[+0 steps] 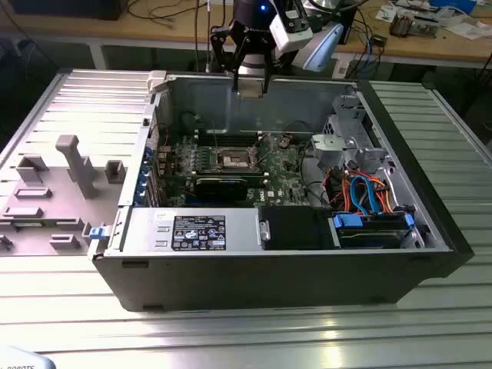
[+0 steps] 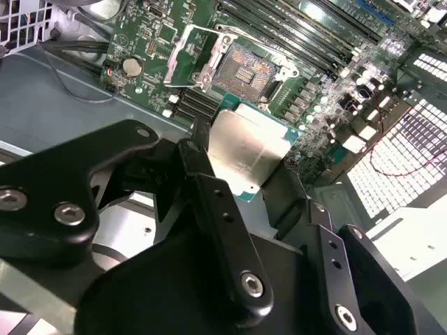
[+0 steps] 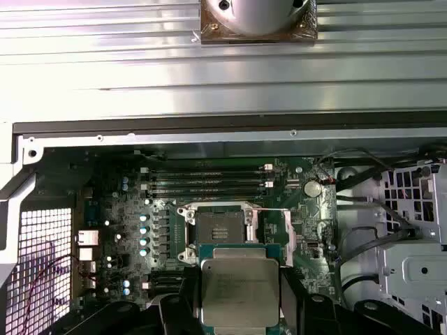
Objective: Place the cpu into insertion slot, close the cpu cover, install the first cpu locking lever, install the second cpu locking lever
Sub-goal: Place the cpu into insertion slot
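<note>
The black robot gripper [image 1: 251, 83] hangs over the far wall of the open dark grey metal computer case [image 1: 269, 280], which lies on its side on the ribbed grey metal surface [image 1: 246, 338]. Its two black fingers [image 2: 216, 209] pinch the small flat square cpu with the plain silver-grey metal top [image 2: 246, 146] by two opposite edges. The chip is face up, well above the green circuit board [image 2: 136, 42], and touches nothing but the fingers.

Near the middle of that board lies the insertion slot [image 2: 244, 70] — a square socket with a dull gold-brown contact field and a silver metal rim. It is bare, with no chip in it. The thin silver square frame plate of the cpu cover [image 2: 176, 61] stands swung back on its hinge at one side of the socket, so the contacts are open from above. Long narrow black memory slots [image 3: 209, 178] run along the far side of the socket, and a long black expansion card [image 1: 221, 184] sits on its near side in the exterior view.

As I judge it, none of the four steps is finished. The first is in hand — the chip is gripped, but it sits high and to the far side of the socket, not yet over it. Seating it, closing the cover and both lever steps are all left to do
</note>
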### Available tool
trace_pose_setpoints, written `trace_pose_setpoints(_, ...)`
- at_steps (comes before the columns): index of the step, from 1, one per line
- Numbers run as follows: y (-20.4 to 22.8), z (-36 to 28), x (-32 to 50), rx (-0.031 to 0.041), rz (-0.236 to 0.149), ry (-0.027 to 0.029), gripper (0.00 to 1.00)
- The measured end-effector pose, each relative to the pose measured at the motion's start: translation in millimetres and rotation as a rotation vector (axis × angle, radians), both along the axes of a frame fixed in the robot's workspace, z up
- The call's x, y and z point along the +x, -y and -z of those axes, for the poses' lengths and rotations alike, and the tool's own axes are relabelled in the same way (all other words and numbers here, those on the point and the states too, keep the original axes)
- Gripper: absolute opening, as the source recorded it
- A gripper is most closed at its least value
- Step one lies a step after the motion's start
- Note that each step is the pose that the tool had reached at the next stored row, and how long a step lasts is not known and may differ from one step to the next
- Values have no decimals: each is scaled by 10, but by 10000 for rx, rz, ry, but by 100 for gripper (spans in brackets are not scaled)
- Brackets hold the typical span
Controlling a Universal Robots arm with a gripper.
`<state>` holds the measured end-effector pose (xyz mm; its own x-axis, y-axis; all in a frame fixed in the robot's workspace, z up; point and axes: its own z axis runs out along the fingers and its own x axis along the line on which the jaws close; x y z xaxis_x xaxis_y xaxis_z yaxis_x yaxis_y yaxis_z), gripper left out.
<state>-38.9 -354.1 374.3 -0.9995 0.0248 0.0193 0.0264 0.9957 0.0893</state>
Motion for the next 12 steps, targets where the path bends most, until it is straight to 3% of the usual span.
trace_pose_setpoints(6,0,0,0,0,36,0,54)
trace_pose_setpoints(9,0,0,0,0,395,-1,54)
trace_pose_setpoints(12,0,1,0,1,477,1,54)
